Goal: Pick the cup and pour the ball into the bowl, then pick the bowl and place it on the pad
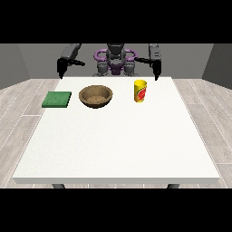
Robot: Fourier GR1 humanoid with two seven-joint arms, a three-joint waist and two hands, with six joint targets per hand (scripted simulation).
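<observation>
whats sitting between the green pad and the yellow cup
The brown bowl lies between the green pad and the yellow cup, with bare table on either side of it, as the front view shows.

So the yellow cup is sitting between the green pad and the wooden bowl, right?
Not quite. In the front view the wooden bowl sits in the middle, between the green pad and the yellow cup, which stands at the view's right end.
</observation>
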